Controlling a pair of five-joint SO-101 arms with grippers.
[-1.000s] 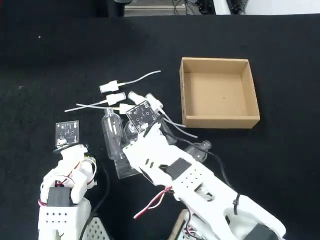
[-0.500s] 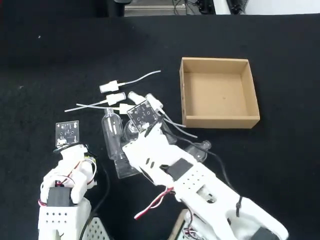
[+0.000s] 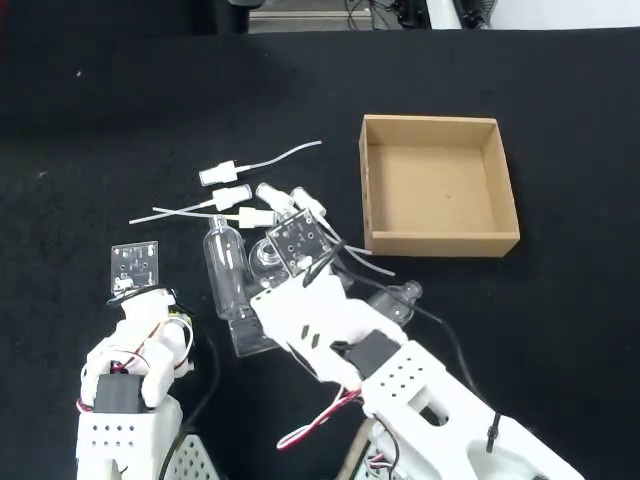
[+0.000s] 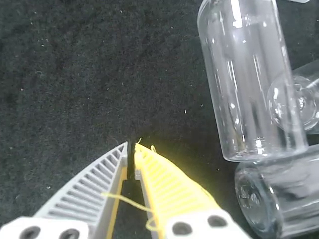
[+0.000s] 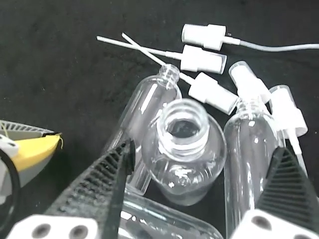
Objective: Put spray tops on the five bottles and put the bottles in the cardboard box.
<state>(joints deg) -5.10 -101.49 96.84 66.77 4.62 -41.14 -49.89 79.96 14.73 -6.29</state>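
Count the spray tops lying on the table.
5 spray tops, clustered left of the cardboard box in the high view: three with bare tubes, one, another, a third; two clear-capped, and, beside the bottles. The right arm may hide more.

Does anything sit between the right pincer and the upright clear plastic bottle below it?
Nothing visible does. The open right pincer has a finger to either side of the upright clear plastic bottle. A lying clear bottle is close on one side and a second lying bottle on the other.
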